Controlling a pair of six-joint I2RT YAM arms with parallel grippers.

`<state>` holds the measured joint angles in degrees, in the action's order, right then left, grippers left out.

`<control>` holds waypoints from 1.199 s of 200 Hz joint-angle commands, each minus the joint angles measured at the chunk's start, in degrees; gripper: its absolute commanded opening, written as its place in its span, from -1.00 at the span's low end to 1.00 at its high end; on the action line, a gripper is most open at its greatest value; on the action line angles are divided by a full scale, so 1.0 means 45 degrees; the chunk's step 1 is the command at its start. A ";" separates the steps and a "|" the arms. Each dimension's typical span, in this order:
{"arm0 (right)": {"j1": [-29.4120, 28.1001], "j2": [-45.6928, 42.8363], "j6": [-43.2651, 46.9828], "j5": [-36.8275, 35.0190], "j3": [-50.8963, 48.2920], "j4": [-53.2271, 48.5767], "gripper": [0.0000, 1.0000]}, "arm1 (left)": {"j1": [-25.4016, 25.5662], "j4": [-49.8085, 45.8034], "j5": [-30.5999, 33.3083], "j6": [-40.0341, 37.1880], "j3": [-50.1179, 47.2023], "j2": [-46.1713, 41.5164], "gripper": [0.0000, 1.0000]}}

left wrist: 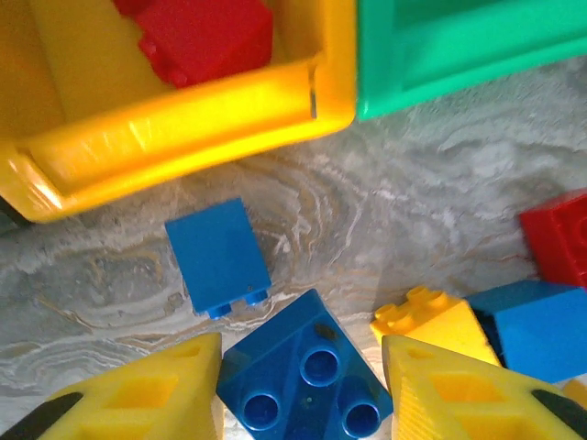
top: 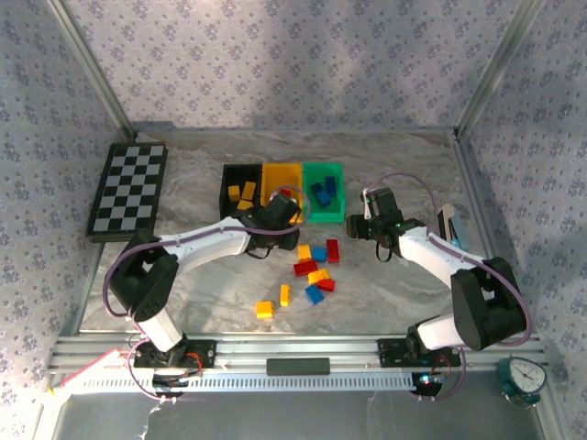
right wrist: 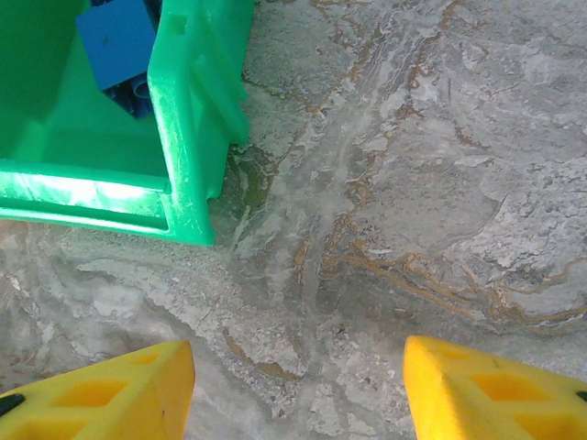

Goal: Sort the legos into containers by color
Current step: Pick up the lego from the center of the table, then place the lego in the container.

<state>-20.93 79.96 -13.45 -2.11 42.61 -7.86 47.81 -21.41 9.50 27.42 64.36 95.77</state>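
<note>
Three bins stand in a row at the back: black (top: pixel 240 183) with yellow bricks, yellow (top: pixel 280 179) with a red brick (left wrist: pixel 206 37), green (top: pixel 323 206) with blue bricks (right wrist: pixel 115 41). My left gripper (left wrist: pixel 303 353) hovers just in front of the yellow bin (left wrist: pixel 183 119), shut on a blue brick (left wrist: pixel 293 376) whose studded top faces the camera. Below it lie a blue brick (left wrist: pixel 216 257), a yellow one (left wrist: pixel 431 323) and a red one (left wrist: pixel 559 238). Several loose legos (top: pixel 316 273) are scattered mid-table. My right gripper (right wrist: pixel 298 385) is open over bare table, right of the green bin (right wrist: pixel 188 137).
A black-and-white checkerboard (top: pixel 128 191) lies at the back left. A pale blue object (top: pixel 454 225) sits by the right wall, and a dial timer (top: pixel 523 378) stands off the table's near right corner. Metal frame posts rise at both back corners.
</note>
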 commanded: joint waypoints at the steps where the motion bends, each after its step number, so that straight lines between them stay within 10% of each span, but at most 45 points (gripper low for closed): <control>1: -0.0131 -0.0172 -0.0110 0.0364 -0.0209 0.0267 0.27 | 0.0098 -0.0626 0.0430 -0.0741 0.1662 0.0476 -0.15; 132: -0.1045 0.0054 -0.0018 -0.0111 0.0062 0.0191 0.27 | -0.0135 -0.3786 0.0585 -0.2420 1.0767 0.6073 -0.05; 170: -0.1094 0.0005 -0.0016 -0.0107 0.0043 0.0232 0.27 | -0.0155 -0.3564 0.0573 -0.2323 1.0601 0.6030 0.30; 240: -0.1176 -0.0027 -0.0109 0.0000 0.0085 0.0217 0.27 | 0.0064 -0.0933 -0.0278 -0.2174 0.6260 0.3615 0.28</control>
<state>-26.00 80.93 -13.50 -1.69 42.24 -7.03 47.31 -31.75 11.07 17.17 99.15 119.24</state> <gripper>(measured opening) 0.636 0.645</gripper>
